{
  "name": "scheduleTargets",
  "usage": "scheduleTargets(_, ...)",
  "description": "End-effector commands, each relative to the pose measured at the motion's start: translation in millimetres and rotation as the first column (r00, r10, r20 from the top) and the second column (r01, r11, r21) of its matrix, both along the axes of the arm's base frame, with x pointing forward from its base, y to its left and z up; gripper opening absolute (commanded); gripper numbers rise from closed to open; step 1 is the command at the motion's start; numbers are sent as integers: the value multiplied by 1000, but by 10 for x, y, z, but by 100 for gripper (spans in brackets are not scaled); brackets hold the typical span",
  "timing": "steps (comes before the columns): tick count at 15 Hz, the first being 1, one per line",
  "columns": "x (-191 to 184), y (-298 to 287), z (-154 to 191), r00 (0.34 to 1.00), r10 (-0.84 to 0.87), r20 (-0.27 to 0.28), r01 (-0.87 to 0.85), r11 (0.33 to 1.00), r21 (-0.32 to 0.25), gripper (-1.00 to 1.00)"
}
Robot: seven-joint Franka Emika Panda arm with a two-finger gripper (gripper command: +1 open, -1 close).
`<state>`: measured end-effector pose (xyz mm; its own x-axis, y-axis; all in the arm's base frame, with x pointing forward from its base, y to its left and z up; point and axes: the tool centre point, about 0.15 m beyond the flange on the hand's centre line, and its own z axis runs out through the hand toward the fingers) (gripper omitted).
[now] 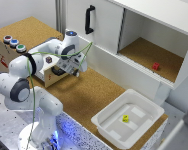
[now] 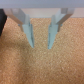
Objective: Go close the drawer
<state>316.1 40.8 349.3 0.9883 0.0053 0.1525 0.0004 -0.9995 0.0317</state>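
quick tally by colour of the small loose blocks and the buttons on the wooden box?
Red block in the open cabinet: 1
Yellow block in the white bin: 1
Dark block in the open drawer: 1
Buttons: red 1, blue 1, green 1
Total: 6

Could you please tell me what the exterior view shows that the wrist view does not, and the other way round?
Only the exterior view shows the arm, the open drawer in its wooden box, the white bin holding a yellow item, and the cabinet with a red item. Only the wrist view shows the fingers clearly: open, parted, holding nothing. Both share the gripper and the cork surface.
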Motion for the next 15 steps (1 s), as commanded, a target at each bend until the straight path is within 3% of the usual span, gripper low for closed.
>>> scheduleTargets(1, 250, 405, -128, 1000, 5, -16, -5, 999, -46, -100)
scheduleTargets(9, 480, 1026, -193, 994, 104, -16, -104, 995, 10, -100)
scheduleTargets(15, 471, 1456, -66, 987, 159, 8, -159, 987, 7, -100)
